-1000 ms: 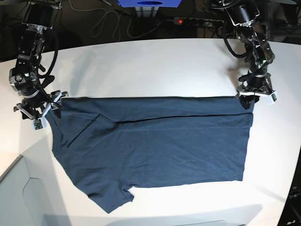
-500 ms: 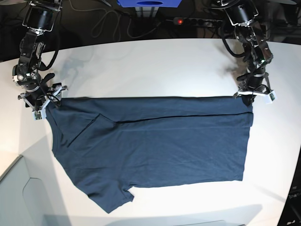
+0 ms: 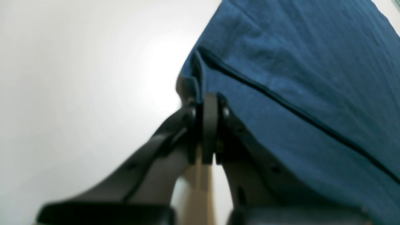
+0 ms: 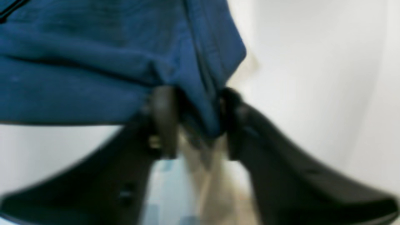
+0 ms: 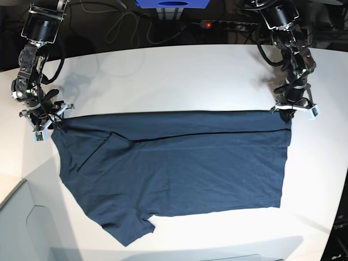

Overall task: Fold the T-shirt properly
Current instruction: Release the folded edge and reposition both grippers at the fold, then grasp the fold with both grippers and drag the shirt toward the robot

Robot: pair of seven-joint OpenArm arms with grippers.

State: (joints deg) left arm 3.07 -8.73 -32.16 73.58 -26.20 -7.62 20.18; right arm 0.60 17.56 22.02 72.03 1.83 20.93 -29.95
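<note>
Since a second ago both my claws have drawn in on the far corners of the T-shirt (image 5: 174, 168), and my right claw (image 5: 44, 126) has come down around the far left one, which has hardly moved.

White table (image 5: 179, 76) spreads under everything, bare and glossy around the cloth, with a grey panel (image 5: 22, 228) at its near left corner. Behind the far edge the room is dark: a tangle of cables (image 5: 125, 24), a power strip (image 5: 228, 24) with a red light, and a blue box (image 5: 173, 3).

Navy cloth lies flat across the middle of the table, its far strip folded over toward me, one sleeve jutting out at the near left.

My left claw (image 3: 207, 106) is clenched tight on the far right corner of the shirt; its fingertips (image 3: 210, 125) meet with a small pinch of fabric between them.

My right claw (image 4: 195, 118) has a bunched fold of the shirt's corner between its fingers (image 4: 162, 115), which stand a little apart around it; that view is blurred.
</note>
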